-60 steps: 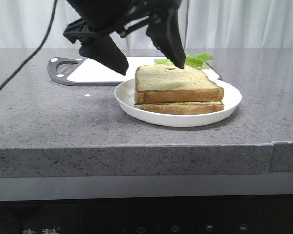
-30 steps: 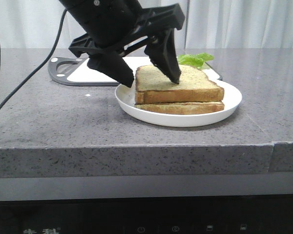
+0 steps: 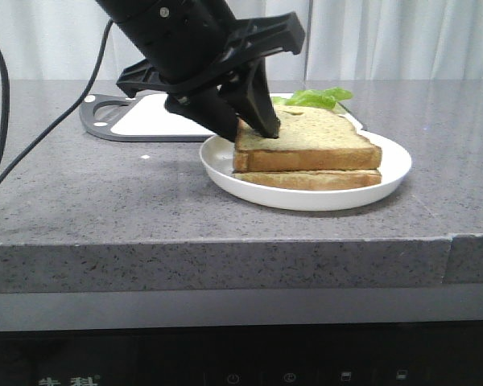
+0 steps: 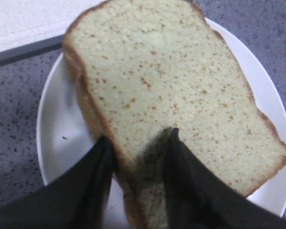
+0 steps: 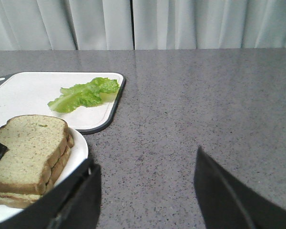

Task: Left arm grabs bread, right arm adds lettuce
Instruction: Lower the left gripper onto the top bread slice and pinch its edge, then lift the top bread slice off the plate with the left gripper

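Note:
The bread, a thick toast slice, lies on top of a thinner slice on a white plate. My left gripper is shut on the bread's left corner. In the left wrist view one finger presses the crust and the other the pale face of the bread. The lettuce lies behind the plate on a white cutting board. My right gripper is open over bare counter, right of the plate, with the lettuce ahead. It is out of the front view.
The cutting board has a dark rim and a handle end at its left. A black cable hangs over the counter's left part. The counter's front edge runs close below the plate. White curtains close the back.
The left gripper came down and closed its fingers on the bread's left corner. The plate with both slices slid a little to the right.

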### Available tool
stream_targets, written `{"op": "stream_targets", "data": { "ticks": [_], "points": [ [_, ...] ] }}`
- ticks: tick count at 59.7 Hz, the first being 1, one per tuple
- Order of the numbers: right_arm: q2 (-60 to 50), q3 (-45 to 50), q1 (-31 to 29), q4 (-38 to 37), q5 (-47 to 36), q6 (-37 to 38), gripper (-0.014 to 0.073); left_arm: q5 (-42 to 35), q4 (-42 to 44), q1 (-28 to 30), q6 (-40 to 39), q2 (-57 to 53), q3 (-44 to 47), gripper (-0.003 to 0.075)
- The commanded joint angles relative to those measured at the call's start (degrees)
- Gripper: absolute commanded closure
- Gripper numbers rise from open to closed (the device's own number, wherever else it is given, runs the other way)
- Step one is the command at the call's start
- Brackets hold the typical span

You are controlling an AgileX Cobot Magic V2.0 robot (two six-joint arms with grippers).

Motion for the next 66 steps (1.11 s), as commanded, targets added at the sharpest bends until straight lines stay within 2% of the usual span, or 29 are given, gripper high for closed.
{"op": "stream_targets", "data": {
  "ticks": [1,2,22,41,53,66],
  "points": [
    [0.8,-1.9,-0.3,-0.3,-4.3,-0.5,0.014,-1.6,-0.7,-0.3,0.0,-2.1,-1.7,0.0722],
    [0.8,-1.9,-0.3,-0.3,-4.3,-0.5,0.014,-1.6,-0.6,-0.3,0.0,-2.1,-1.7,0.0741],
    [0.8,-1.9,-0.3,-0.3,-4.3,-0.5,0.014,-3.7,0.8,0.2,0.0,-4.8,-1.7,0.0741],
    [0.8,-1.9,-0.3,-0.3,-4.3,-0.5,0.014,-4.7,4.6,6.7,0.0,-13.5,-1.0,0.0741],
    [4.1,-2.2,-0.3,-0.3,-4.4,-0.5,0.014,-9.8,11.0,8.2,-1.0,-23.3,6.1,0.0741],
    [18.6,-8.5,1.8,-0.3,-5.0,-3.0,0.014,-16.9,23.0,8.2,-6.3,-36.6,16.6,0.0741]
  ]
}}
